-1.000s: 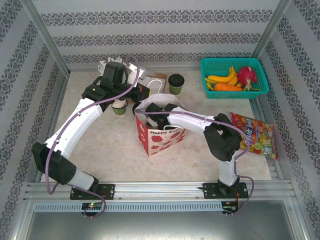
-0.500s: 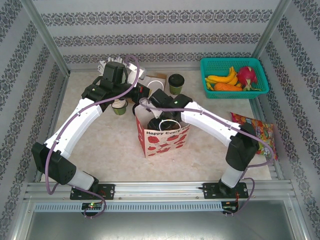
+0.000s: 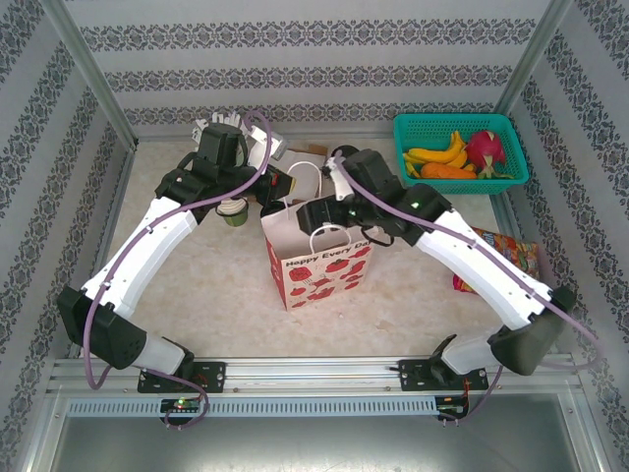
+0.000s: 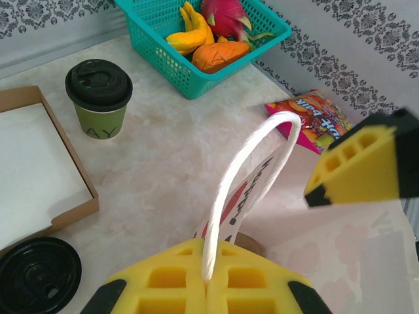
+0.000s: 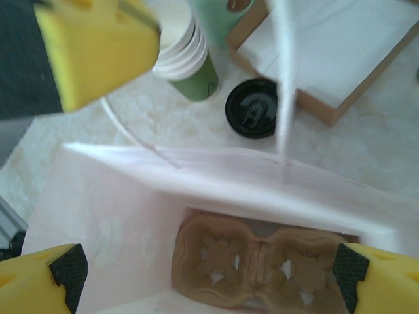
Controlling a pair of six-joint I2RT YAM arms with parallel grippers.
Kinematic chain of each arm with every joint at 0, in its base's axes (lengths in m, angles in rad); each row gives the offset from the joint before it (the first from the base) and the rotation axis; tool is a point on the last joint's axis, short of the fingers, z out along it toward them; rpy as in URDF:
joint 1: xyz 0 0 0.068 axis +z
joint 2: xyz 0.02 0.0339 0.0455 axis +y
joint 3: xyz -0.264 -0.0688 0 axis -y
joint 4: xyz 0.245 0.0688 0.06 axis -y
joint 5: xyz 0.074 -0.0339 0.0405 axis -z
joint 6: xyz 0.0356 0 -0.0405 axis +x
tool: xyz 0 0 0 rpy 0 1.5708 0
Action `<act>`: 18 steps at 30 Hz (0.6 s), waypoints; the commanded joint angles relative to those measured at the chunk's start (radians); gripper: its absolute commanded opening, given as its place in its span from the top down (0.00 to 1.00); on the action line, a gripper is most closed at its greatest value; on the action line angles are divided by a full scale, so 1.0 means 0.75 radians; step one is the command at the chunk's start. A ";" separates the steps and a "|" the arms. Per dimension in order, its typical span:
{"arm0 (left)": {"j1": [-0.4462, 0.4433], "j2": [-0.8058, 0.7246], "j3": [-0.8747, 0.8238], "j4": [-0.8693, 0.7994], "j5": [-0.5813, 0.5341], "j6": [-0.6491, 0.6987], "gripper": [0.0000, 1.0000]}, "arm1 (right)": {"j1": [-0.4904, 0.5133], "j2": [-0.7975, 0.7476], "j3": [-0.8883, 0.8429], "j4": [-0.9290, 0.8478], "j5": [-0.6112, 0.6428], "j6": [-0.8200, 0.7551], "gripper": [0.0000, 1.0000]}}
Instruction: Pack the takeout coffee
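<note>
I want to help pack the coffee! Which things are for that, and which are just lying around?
For the job: takeout coffee, paper bag, cup carrier.
Just lying about: fruit basket, snack packet, flat cardboard box.

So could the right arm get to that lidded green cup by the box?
Probably yes. Its pincer hangs open and empty over the bag, close by, and the cup stands alone between box and basket, with nothing in the way.
</note>
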 commanded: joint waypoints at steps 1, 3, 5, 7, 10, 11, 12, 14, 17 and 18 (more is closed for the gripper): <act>0.001 -0.029 -0.016 -0.044 0.044 0.042 1.00 | -0.046 -0.080 -0.074 0.119 0.063 -0.013 0.02; 0.000 -0.031 -0.017 -0.044 0.062 0.048 1.00 | -0.084 -0.111 -0.092 0.133 0.027 -0.123 0.02; 0.001 -0.033 -0.022 -0.045 0.095 0.059 1.00 | -0.125 -0.106 -0.078 0.092 -0.030 -0.278 0.02; 0.000 -0.035 -0.024 -0.049 0.126 0.074 1.00 | -0.167 -0.087 -0.065 0.069 -0.061 -0.407 0.02; 0.001 -0.037 -0.017 -0.060 0.145 0.087 0.99 | -0.263 -0.049 -0.045 0.066 -0.238 -0.526 0.05; 0.001 -0.036 -0.015 -0.065 0.149 0.086 0.98 | -0.292 -0.030 -0.032 0.055 -0.316 -0.569 0.06; 0.001 -0.037 -0.013 -0.067 0.151 0.087 0.98 | -0.311 -0.012 -0.017 0.032 -0.386 -0.631 0.08; 0.000 -0.035 -0.010 -0.068 0.164 0.085 0.98 | -0.328 0.031 0.021 -0.038 -0.469 -0.805 0.10; 0.001 -0.037 -0.009 -0.068 0.164 0.083 0.98 | -0.342 0.092 0.069 -0.121 -0.467 -0.996 0.12; 0.001 -0.038 -0.007 -0.068 0.155 0.079 0.98 | -0.347 0.110 0.083 -0.129 -0.433 -1.013 0.13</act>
